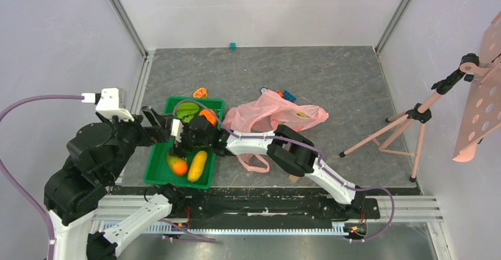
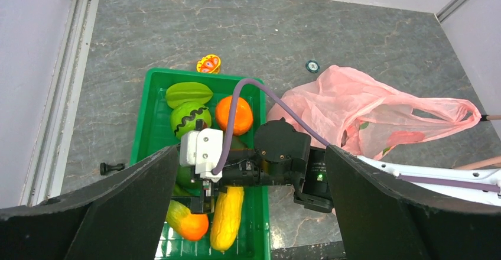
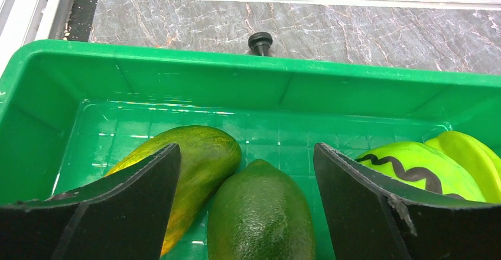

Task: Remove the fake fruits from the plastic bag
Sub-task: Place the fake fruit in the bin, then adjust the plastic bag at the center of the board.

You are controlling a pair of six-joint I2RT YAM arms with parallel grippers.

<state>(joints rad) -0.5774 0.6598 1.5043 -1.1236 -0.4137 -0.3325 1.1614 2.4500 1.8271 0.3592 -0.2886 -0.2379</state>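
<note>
Top external: plastic bag (image 1: 277, 113) lies just right of green tray (image 1: 177, 183); mango-like fruit (image 1: 176, 165) in tray, right gripper (image 1: 179, 146) over the tray. Left wrist: left gripper (image 2: 251, 150) spread, empty; only here a reddish fruit (image 2: 406, 137) shows through the film. Right wrist: its gripper gaping, nothing held. Fruit probably light, hard, slick; pinch its middle.
</note>
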